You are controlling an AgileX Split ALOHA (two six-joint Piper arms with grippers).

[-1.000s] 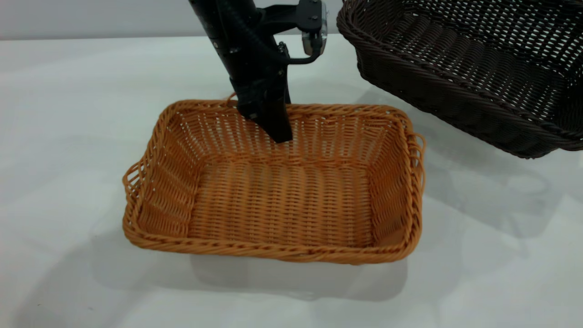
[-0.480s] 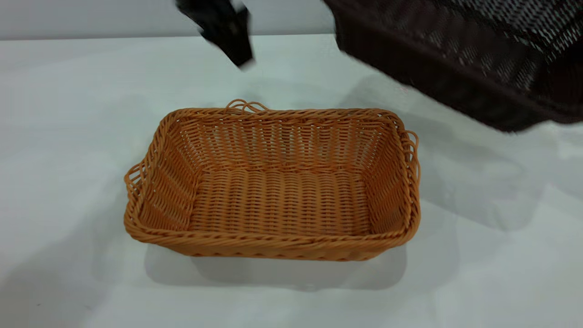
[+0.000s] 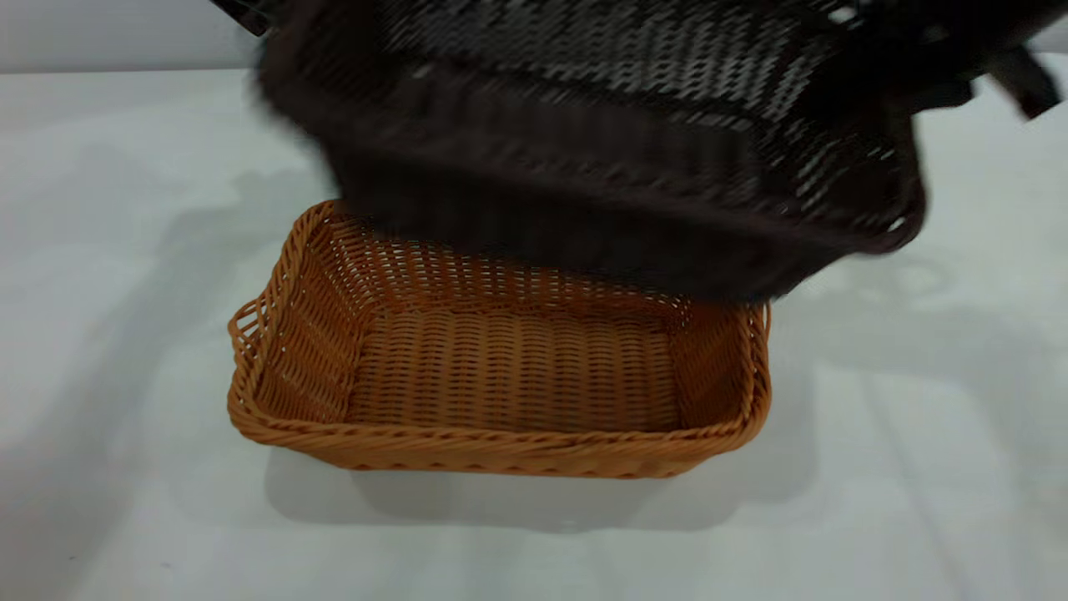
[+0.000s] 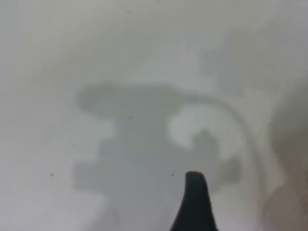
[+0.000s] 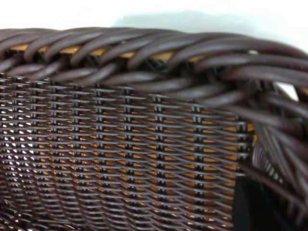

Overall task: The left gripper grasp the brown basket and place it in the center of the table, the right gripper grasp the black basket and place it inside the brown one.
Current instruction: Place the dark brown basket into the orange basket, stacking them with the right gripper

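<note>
The brown basket (image 3: 501, 367) sits mid-tabletop (image 3: 125, 250) with bare surface on all sides. The black basket (image 3: 617, 142) hangs tilted above its far rim, gripped at one end by the right tool (image 5: 255, 207). The left tool (image 4: 195, 204) is over bare tabletop; whether it is open I cannot tell.

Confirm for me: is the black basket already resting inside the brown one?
No. In the exterior view the black basket hangs in the air above the far rim of the brown basket, whose floor lies bare.
</note>
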